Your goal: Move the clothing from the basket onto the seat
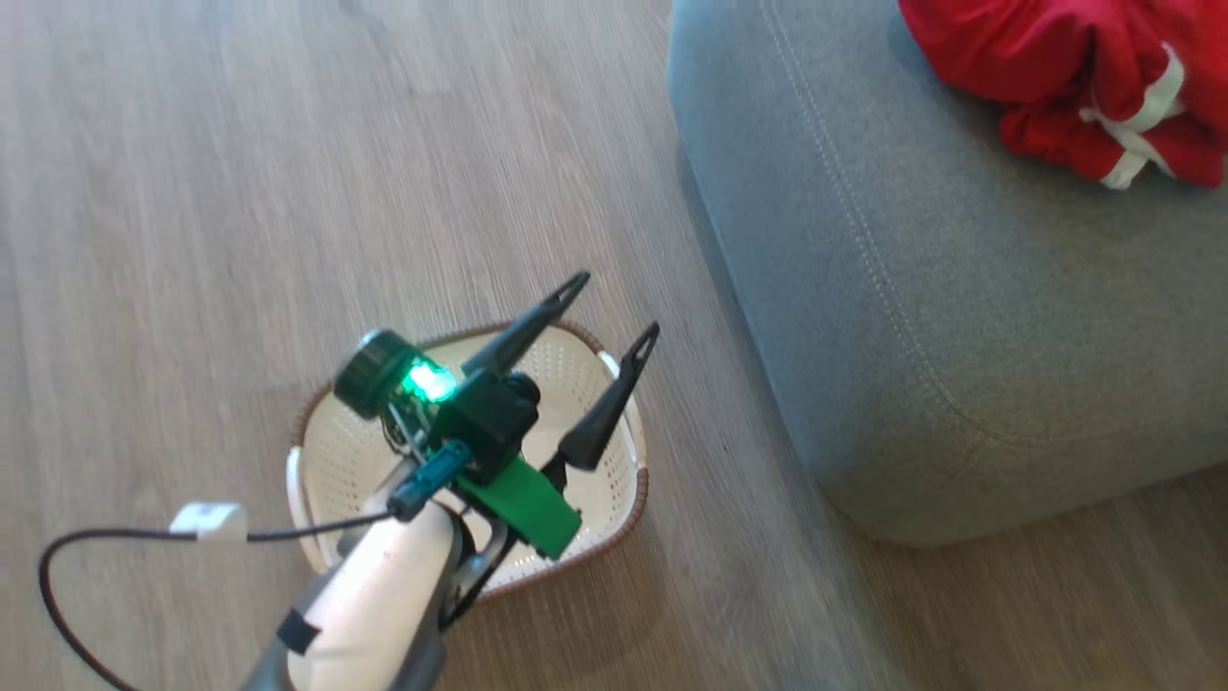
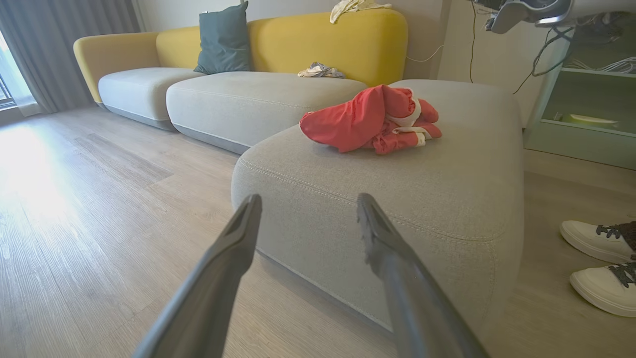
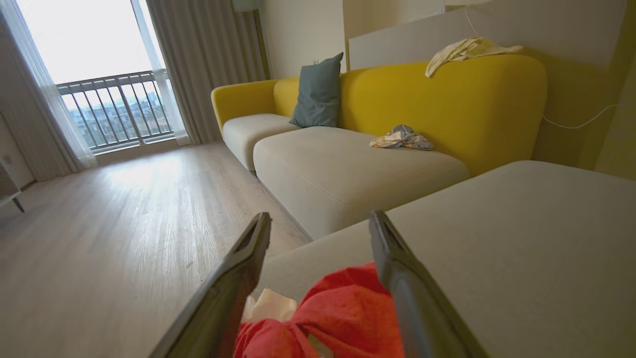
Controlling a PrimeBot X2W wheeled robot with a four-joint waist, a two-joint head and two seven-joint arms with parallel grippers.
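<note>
Clothing (image 1: 1065, 77) of bright red fabric should be left undisturbed on the grey upholstered seat (image 1: 959, 317) as the wide-spread right gripper (image 3: 319, 218) is lifted away.

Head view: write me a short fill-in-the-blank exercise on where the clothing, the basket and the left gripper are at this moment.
1. The red clothing lies on the grey ____.
2. The basket stands on the wooden ____.
3. In the head view the left gripper shows over the basket, its jaws ____ and holding nothing.

Missing words: seat; floor; open.
</note>
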